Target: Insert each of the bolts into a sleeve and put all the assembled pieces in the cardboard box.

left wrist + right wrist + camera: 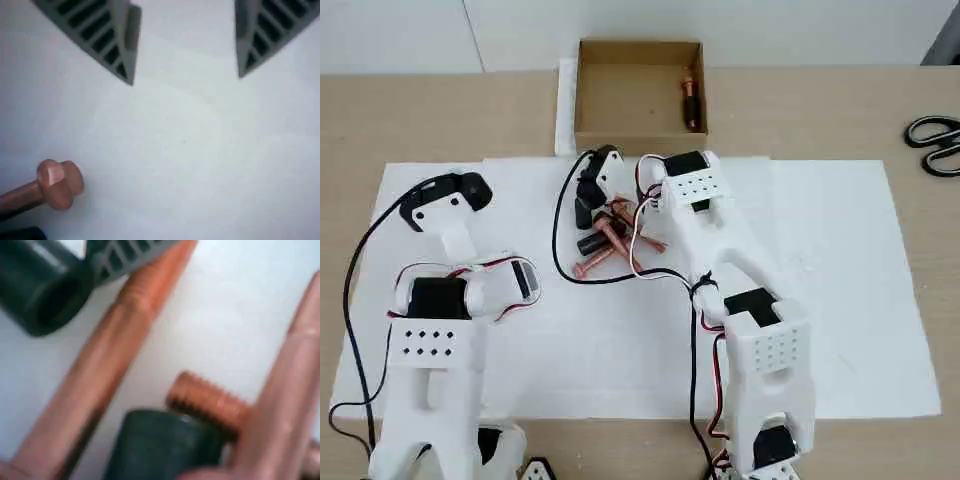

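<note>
Step in hand, as we judge it: right arm picking a bolt or sleeve out of the pile for mating. Right gripper [592, 195] sits low over the heap of copper-coloured threaded bolts [612, 240] and short black cylindrical sleeves [45, 290], on the white sheet [820, 300] near the front wall of the open brown cardboard box [582, 95]. We cannot tell if right gripper is clenched or released. Box holds one copper assembled piece [689, 95] along its right wall, so we reckon task is early, most bolts loose

To do it well: bolts lie crossed and touching with sleeves among them, so we'd single out one piece at the heap's edge, grab its shank crosswise and lift straight, not dragging neighbours. Bolt and sleeve axes need lining up before pushing; round parts may roll

Pose: right arm stretched forward, leaning left across sheet, wrist pitched down. Left arm folded back at left side, left gripper [185, 77] released, jaws wide apart, nothing between, over bare sheet beside heap; one flanged copper bolt head [59, 182] lies at the heap's left edge. Black-handled scissors [935, 140] at tabletop [420, 120] right edge
</note>
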Robot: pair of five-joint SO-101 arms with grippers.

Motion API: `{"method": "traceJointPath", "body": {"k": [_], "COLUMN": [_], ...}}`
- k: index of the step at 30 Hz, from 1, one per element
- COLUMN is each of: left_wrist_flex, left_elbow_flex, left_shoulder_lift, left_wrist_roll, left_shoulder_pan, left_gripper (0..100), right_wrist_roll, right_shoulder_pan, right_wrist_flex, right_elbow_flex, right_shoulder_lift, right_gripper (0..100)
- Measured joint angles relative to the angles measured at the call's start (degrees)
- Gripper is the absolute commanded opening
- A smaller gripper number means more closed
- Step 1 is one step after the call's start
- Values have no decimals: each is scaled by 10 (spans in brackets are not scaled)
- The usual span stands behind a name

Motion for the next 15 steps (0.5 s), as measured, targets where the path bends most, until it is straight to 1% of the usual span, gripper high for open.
{"method": "traceJointPath", "body": {"k": [8, 13, 15], "left_wrist_flex": [0, 0, 0], "left_elbow_flex": [0, 0, 0], "left_shoulder_lift": [0, 0, 0], "left_wrist_roll": [0, 0, 0], "left_shoulder_pan": [0, 0, 0], "left_gripper": [126, 126, 126], "right_wrist_roll": [-1, -2, -2], "right_shoulder_pan": [-3, -3, -3], "right_wrist_flex": [12, 18, 21], "right_elbow_flex": [-6, -7, -7], "right_shoulder_lift": [3, 3, 3], "right_gripper": [291, 240, 238]}}
